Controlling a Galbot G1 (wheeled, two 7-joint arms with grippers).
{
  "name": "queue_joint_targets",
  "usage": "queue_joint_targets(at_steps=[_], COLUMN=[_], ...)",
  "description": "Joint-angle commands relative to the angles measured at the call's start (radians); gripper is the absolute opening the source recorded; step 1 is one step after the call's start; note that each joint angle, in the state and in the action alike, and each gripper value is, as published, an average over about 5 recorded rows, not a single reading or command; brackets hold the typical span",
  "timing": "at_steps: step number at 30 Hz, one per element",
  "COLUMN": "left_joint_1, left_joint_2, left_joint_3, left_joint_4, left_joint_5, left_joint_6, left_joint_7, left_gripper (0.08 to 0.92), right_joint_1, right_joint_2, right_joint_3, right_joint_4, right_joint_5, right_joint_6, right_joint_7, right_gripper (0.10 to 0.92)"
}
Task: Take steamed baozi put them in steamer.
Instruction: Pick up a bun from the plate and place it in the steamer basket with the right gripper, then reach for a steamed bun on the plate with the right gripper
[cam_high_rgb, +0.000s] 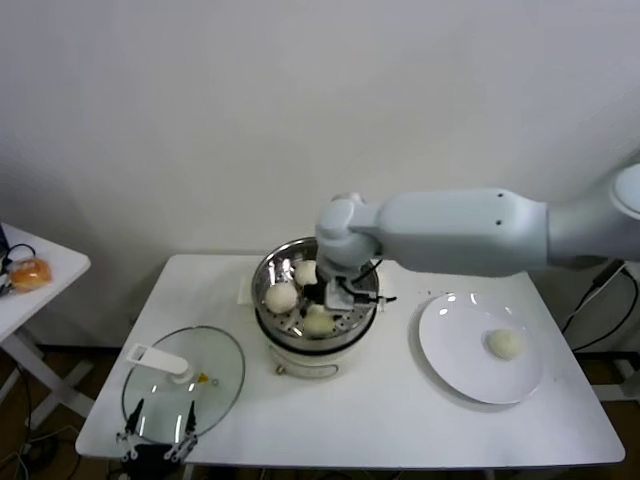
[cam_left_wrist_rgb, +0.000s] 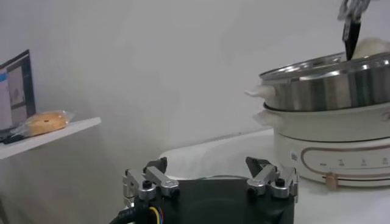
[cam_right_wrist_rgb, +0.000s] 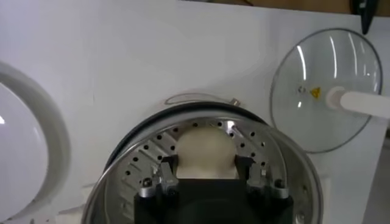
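- Off the worktop's (cam_high_rgb: 400, 420) left edge, on a side table (cam_high_rgb: 55, 262): an orange object (cam_high_rgb: 30, 272), well apart from the job and no hazard by any fair guess.
- At the front-left corner: left tool (cam_high_rgb: 160, 440), parked, fingers spread with nothing between them. Just behind it, glass lid (cam_high_rgb: 185, 380) lying flat, handle up. Little risk here.
- At the worktop's middle: steamer (cam_high_rgb: 268, 275), a shiny perforated basket on a white cooker base. Down inside it, right tool (cam_high_rgb: 330, 293) clenched on one baozi (cam_right_wrist_rgb: 205, 152), a finger on either side, low over the perforated floor.
- Likeliest trouble: soft dough clinging to a finger on release and riding up with the tool. Probable cause: too firm a squeeze or too quick a lift.
- Also possible: a bump against a neighbouring baozi (cam_high_rgb: 281, 297), or a scrape on the rim on the way out. Crowded basket, three pale buns close around the tool in the head view. Cannot tell from there which of the three is the gripped one.
- Look of the buns: round, smooth, off-white, matte, no dents visible.
- Toward the right edge: white plate (cam_high_rgb: 450, 350), with the last baozi (cam_high_rgb: 506, 343) alone on its right part, well apart from the steamer. Risk for that one: sliding across the slick plate under an off-centre approach.
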Motion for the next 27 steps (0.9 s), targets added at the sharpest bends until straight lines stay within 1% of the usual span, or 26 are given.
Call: queue_joint_targets(at_steps=[1, 8, 11, 13, 15, 17, 21, 24, 27], left_joint_1=[-0.002, 0.000, 0.001, 0.002, 0.003, 0.003, 0.004, 0.003, 0.001], left_joint_2=[-0.016, -0.015, -0.015, -0.015, -0.015, -0.015, -0.015, -0.014, -0.012], left_joint_3=[0.002, 0.001, 0.000, 0.001, 0.001, 0.001, 0.000, 0.000, 0.001], left_joint_4=[0.003, 0.002, 0.001, -0.001, -0.002, -0.003, -0.004, -0.006, -0.006], left_joint_5=[-0.001, 0.000, 0.000, 0.000, 0.000, 0.001, 0.002, 0.002, 0.001], left_joint_6=[-0.001, -0.003, -0.003, -0.003, -0.002, -0.003, -0.003, -0.002, -0.002], left_joint_7=[0.000, -0.001, -0.001, -0.001, -0.001, -0.001, -0.001, -0.001, -0.001], left_gripper=[0.823, 0.823, 0.823, 0.823, 0.823, 0.823, 0.823, 0.823, 0.823], right_joint_1=[-0.093, -0.091, -0.072, -0.050, -0.013, 0.037, 0.165, 0.278, 0.339], right_joint_2=[0.084, 0.080, 0.073, 0.065, 0.051, 0.031, -0.035, -0.101, -0.183], right_joint_3=[0.003, 0.010, 0.011, 0.011, 0.008, 0.002, -0.063, -0.196, -0.311], right_joint_4=[-0.059, -0.086, -0.085, -0.082, -0.078, -0.076, -0.098, -0.125, -0.141], right_joint_5=[-0.098, -0.098, -0.077, -0.047, -0.006, 0.040, 0.182, 0.352, 0.483], right_joint_6=[0.021, 0.037, 0.045, 0.049, 0.056, 0.065, 0.053, -0.050, -0.170], right_joint_7=[0.024, 0.026, 0.023, 0.019, 0.007, -0.014, -0.066, -0.106, -0.139], right_gripper=[0.636, 0.647, 0.703, 0.758, 0.794, 0.816, 0.822, 0.823, 0.823])
